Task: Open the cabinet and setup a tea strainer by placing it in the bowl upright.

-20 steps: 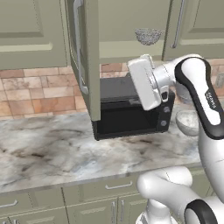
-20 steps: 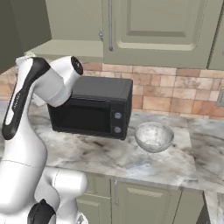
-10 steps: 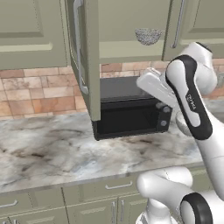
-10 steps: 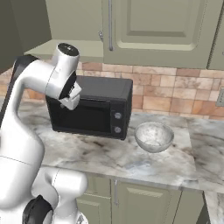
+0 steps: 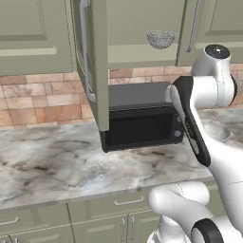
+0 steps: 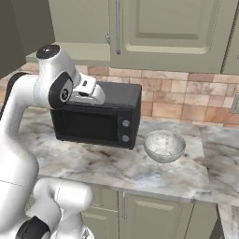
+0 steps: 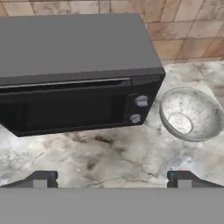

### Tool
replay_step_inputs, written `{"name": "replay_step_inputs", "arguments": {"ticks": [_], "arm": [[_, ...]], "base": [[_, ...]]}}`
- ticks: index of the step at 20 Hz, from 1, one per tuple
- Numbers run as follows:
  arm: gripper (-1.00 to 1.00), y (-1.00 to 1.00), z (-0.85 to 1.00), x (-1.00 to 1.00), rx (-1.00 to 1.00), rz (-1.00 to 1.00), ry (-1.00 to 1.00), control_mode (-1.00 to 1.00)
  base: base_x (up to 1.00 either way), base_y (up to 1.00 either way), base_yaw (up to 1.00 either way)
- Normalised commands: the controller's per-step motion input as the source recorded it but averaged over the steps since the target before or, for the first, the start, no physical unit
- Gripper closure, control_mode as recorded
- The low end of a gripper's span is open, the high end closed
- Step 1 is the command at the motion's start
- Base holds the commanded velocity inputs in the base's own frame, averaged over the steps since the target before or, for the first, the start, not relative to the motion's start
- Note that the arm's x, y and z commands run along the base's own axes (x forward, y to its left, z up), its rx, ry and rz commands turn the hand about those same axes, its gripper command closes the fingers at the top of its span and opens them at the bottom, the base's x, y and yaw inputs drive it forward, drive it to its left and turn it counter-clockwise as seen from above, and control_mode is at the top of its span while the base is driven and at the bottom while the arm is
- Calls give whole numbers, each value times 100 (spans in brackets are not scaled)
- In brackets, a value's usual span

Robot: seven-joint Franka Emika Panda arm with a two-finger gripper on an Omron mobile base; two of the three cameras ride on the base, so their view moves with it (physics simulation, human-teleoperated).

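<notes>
Marble counter (image 7: 109, 162) nearest, below gripper (image 7: 109, 178): fingers spread wide, empty. Speckled bowl (image 7: 191, 113) right of black microwave (image 7: 74, 74). Farther up, tea strainer (image 5: 160, 39) inside open cabinet (image 5: 97, 66); likely light, stiff, thin; pinch mesh rim or handle base.

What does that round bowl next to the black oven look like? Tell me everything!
The bowl is round and deep, grey-white with speckles like stone, and a bit see-through looking. It is empty and stands upright on the marble counter, just right of the black microwave, apart from it. The hand view looks down into it and shows a paler round bottom. Nothing touches it but the counter; the gripper hangs open above, away from it.
</notes>
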Motion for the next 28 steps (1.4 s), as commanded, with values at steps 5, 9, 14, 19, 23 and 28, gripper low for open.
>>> {"name": "replay_step_inputs", "arguments": {"ticks": [5,9,14,19,23,28], "arm": [[-100,-51,89,4,-15,-5,-28,-100],[-100,-29,100,1,0,-15,-2,-100],[-100,-14,94,0,8,-13,0,-100],[-100,-42,75,0,27,-8,0,-100],[-100,-34,38,1,37,0,-1,-100],[-100,15,2,27,14,4,-12,-100]], "base": [[0,0,0],[0,0,0],[0,0,0],[0,0,0],[0,0,0],[0,0,0]]}}
